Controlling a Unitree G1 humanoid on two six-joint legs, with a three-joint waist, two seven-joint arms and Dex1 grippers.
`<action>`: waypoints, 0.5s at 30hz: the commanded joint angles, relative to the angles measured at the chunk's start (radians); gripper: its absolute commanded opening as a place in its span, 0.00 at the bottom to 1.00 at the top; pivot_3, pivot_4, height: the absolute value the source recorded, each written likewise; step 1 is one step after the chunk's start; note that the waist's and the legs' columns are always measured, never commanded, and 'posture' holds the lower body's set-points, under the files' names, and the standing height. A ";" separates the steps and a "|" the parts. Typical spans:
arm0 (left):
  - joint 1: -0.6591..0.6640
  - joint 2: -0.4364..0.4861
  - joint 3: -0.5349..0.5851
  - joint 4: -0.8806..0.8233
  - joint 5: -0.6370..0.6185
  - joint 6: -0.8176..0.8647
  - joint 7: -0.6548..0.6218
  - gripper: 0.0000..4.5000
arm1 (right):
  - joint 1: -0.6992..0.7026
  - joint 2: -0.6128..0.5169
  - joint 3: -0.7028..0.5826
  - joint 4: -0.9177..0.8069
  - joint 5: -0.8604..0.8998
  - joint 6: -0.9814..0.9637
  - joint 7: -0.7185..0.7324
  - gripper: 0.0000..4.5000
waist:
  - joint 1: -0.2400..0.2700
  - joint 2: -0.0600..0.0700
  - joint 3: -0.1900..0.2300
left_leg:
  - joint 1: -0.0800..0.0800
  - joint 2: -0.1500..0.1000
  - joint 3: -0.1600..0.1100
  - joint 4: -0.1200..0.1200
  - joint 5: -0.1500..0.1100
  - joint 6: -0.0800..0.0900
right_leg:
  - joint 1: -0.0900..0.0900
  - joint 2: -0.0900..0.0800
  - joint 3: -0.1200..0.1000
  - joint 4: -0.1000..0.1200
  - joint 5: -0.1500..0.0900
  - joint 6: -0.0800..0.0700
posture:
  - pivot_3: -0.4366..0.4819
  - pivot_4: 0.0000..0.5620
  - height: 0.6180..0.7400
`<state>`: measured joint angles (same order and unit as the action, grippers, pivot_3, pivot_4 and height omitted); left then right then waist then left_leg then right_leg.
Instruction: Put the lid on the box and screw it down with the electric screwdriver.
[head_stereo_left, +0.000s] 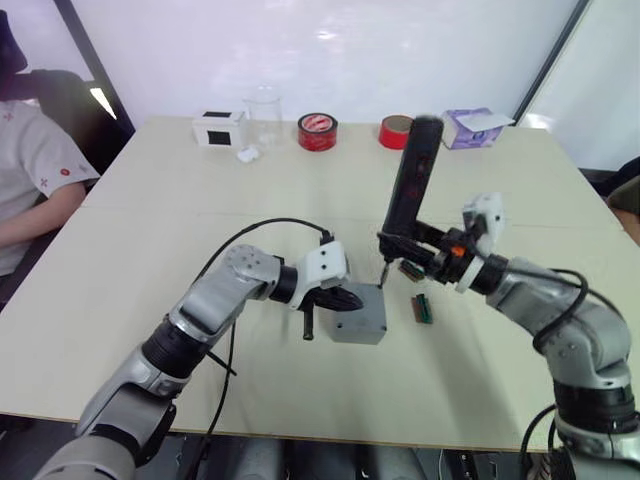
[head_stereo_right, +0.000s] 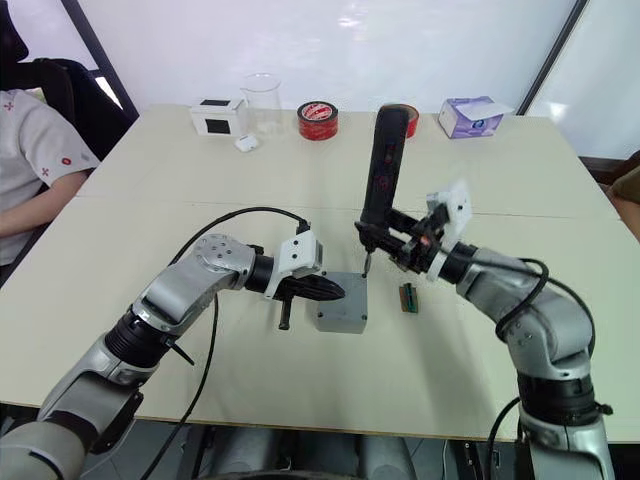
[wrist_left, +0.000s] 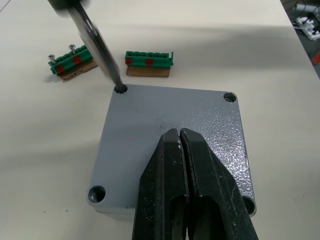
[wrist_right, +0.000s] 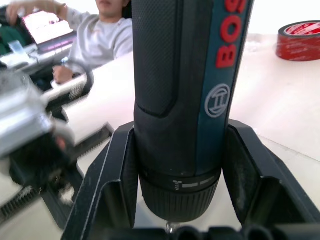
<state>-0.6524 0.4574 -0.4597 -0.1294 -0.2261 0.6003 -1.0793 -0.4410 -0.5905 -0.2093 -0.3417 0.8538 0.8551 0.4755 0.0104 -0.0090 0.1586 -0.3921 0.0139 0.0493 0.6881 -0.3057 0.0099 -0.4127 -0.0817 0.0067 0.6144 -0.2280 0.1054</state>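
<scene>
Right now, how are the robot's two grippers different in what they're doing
The left gripper is shut on nothing, its closed fingertips lying on the lid; the right gripper is shut on the electric screwdriver. The left gripper points roughly level across the table toward the box; the right gripper holds the electric screwdriver nearly upright, bit in a corner screw hole. Both work on the same lid.

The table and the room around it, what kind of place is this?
Probably a robot test lab or workshop. On the big pale table sit tape rolls, a clear beaker and green terminal strips, while the electric screwdriver works on a grey box.
</scene>
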 joint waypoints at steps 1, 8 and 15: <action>0.009 -0.029 0.017 -0.005 -0.002 0.028 0.044 0.00 | -0.211 -0.089 -0.063 0.064 -0.015 0.208 -0.192 0.39 | 0.000 0.002 0.001 | 0.000 0.000 0.001 0.000 0.000 0.000 | -0.001 0.000 0.000 0.001 0.000 0.000 | 0.48 0.27 1.00; -0.009 -0.201 0.259 -0.040 -0.094 0.011 0.271 0.00 | -0.394 -0.077 -0.218 0.195 0.153 0.305 -0.237 0.39 | -0.001 0.002 0.002 | -0.017 0.000 0.000 -0.002 0.001 0.000 | -0.018 0.000 -0.001 0.001 0.003 0.005 | 0.48 0.27 1.00; -0.002 -0.078 0.334 -0.168 -0.281 0.178 0.140 0.00 | -0.349 -0.323 -0.222 0.347 0.177 0.587 -0.140 0.39 | 0.003 0.002 0.002 | -0.018 -0.001 0.000 -0.002 0.001 -0.001 | -0.018 0.000 -0.002 -0.001 0.003 0.004 | 0.48 0.27 1.00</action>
<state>-0.6525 0.3636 -0.1382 -0.2287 -0.4437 0.7540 -0.8838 -0.7820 -0.8654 -0.3929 0.0072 0.9918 1.3720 0.2896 0.0131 -0.0074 0.1608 -0.4097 0.0127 0.0495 0.6856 -0.3051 0.0094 -0.4302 -0.0824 0.0051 0.6131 -0.2254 0.1098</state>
